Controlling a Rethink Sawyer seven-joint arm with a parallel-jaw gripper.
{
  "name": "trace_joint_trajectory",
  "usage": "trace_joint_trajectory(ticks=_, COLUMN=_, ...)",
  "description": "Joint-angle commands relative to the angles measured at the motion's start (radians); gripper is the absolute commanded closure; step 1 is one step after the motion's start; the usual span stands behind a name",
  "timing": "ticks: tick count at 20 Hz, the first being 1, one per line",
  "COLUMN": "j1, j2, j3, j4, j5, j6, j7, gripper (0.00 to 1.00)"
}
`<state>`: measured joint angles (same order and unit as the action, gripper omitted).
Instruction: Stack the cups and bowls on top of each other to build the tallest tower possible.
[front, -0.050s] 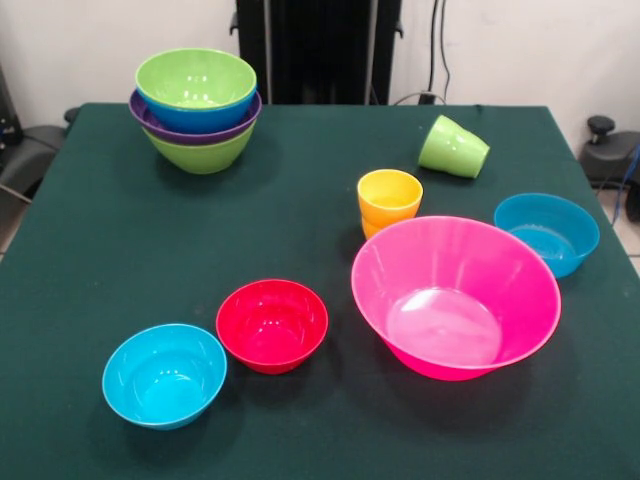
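Green-topped nested tower (196, 108) of glossy plastic bowls stands far left on the worktop (120, 250), jaws out of sight, so next likely comes fetching the small red bowl (272, 325).

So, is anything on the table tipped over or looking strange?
Yes: the light green cup lies on its side near the table's far edge, behind the upright yellow cup. All the bowls sit upright, nothing spilled.

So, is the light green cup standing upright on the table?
No, the light green cup lies tipped on its side on the table, behind the upright yellow-orange cup.
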<state>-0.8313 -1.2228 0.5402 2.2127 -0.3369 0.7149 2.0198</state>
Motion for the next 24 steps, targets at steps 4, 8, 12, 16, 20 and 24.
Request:
trace_joint_trajectory(ticks=4, j1=0.132, j2=0.044, j3=0.067, j4=0.001, j5=-0.011, j6=-0.035, j7=-0.034, gripper=0.00)
trace_joint_trajectory(ticks=8, j1=0.205, j2=0.155, j3=0.025, j4=-0.065, j5=-0.076, j6=-0.109, j7=0.033, gripper=0.00)
trace_joint_trajectory(ticks=12, j1=0.263, j2=0.206, j3=-0.008, j4=-0.101, j5=-0.070, j6=-0.142, j7=0.072, gripper=0.00)
trace_joint_trajectory(ticks=16, j1=0.302, j2=0.219, j3=-0.027, j4=-0.129, j5=-0.052, j6=-0.133, j7=0.087, gripper=0.00)
trace_joint_trajectory(ticks=20, j1=0.338, j2=0.267, j3=-0.047, j4=-0.192, j5=-0.051, j6=-0.132, j7=0.086, gripper=0.00)
trace_joint_trajectory(ticks=24, j1=0.373, j2=0.304, j3=-0.073, j4=-0.229, j5=-0.056, j6=-0.141, j7=0.097, gripper=0.00)
